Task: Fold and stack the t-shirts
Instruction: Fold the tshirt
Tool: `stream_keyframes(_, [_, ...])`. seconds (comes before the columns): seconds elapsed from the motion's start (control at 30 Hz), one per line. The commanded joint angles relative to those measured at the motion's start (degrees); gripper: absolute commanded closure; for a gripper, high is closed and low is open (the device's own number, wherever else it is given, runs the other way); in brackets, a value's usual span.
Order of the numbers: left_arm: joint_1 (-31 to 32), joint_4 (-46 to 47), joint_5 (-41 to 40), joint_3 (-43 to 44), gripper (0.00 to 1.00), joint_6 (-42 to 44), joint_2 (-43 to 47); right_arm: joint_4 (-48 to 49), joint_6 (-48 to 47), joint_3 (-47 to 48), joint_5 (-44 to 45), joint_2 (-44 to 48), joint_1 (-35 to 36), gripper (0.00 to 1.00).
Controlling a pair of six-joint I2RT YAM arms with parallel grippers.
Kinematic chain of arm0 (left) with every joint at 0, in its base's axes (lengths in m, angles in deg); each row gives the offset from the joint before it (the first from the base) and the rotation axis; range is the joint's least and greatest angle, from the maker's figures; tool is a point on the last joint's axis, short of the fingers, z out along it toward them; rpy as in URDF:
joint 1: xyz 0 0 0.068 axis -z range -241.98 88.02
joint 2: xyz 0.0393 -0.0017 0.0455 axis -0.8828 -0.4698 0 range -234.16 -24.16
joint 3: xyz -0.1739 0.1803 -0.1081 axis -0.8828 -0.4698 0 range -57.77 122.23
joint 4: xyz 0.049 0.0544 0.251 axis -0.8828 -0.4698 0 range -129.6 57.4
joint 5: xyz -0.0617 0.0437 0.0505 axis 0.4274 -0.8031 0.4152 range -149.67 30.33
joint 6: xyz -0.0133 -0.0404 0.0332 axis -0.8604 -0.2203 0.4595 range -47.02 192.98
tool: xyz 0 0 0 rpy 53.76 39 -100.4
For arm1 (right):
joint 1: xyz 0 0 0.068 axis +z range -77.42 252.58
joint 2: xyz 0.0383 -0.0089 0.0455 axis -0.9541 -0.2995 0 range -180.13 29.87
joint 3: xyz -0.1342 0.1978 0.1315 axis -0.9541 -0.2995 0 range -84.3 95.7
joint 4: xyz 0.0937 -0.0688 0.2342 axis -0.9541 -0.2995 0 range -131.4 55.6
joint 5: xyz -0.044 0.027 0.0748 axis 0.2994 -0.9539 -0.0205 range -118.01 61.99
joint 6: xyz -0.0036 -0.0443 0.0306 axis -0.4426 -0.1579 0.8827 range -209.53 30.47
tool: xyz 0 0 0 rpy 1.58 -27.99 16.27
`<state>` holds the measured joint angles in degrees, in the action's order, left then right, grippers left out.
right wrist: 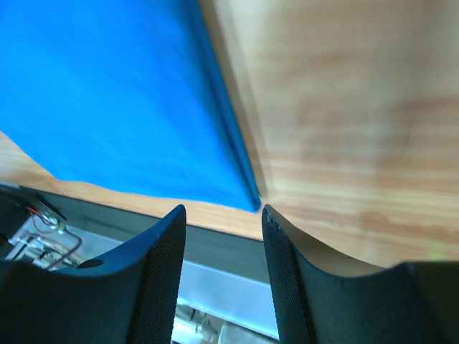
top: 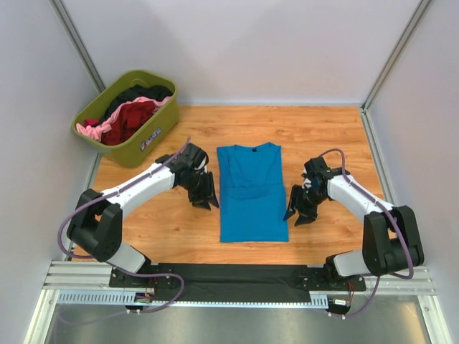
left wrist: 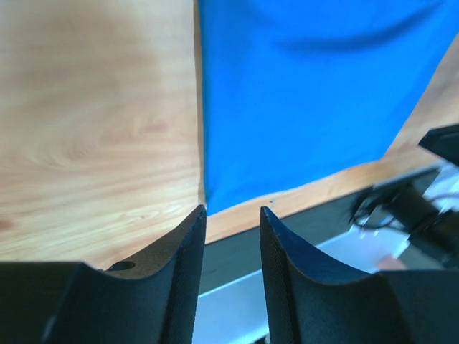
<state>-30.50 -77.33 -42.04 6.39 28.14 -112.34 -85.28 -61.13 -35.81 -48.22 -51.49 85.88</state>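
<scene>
Squarely between left end effector and right end effector: blue t-shirt, flat; both part-open, empty

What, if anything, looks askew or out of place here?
Nothing stands out. The blue t-shirt lies flat and straight on the table; a pink shirt merely laps the rim of the green tub.

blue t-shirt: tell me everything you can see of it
The blue t-shirt is plain, bright, soft-looking cloth lying flat on the wooden table, neck at the far end, hem at the near end. Sleeves are folded in, leaving a narrow rectangle with a faint crease across the middle. The left claw and right claw flank its long edges, both open, gripping nothing.
</scene>
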Motion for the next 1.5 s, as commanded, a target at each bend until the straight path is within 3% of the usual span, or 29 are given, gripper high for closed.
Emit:
stream_keyframes(0.0, [2.5,5.8,6.3,-9.0,0.56,-1.5,2.7,-1.2,1.1,-4.4,-3.7,3.8,-0.1,0.52])
stream_keyframes(0.17, [4.4,14.8,10.4,-19.8,0.55,-5.4,5.7,1.7,2.4,-9.9,-5.7,4.1,0.0,0.53])
stream_keyframes(0.33, [6.7,18.4,11.2,-23.6,0.55,-7.9,4.4,4.0,3.9,-10.8,-6.1,3.1,0.8,0.54])
stream_keyframes(0.6, [7.3,24.3,13.0,-25.8,0.55,-10.0,0.4,8.4,5.7,-13.5,-6.4,1.1,1.1,0.59])
stream_keyframes(1.03, [7.9,24.7,11.8,-25.5,0.6,-10.1,-2.5,11.4,6.9,-16.9,-5.5,0.4,2.4,0.65])
stream_keyframes(1.23, [8.0,24.6,12.3,-24.5,0.74,-10.1,-4.4,11.2,6.9,-16.6,-4.7,1.2,2.4,0.76])
stream_keyframes(1.27, [8.0,24.3,12.3,-24.3,0.84,-10.2,-4.3,11.1,6.9,-16.4,-4.6,1.5,2.4,0.84])
stream_keyframes(1.37, [8.0,22.5,12.3,-23.4,1.0,-10.1,-4.0,10.0,7.0,-16.0,-4.0,2.5,2.7,0.97])
stream_keyframes(1.47, [8.0,18.5,11.2,-22.1,1.0,-10.1,-2.4,7.6,8.2,-14.8,-1.5,4.7,4.0,1.0])
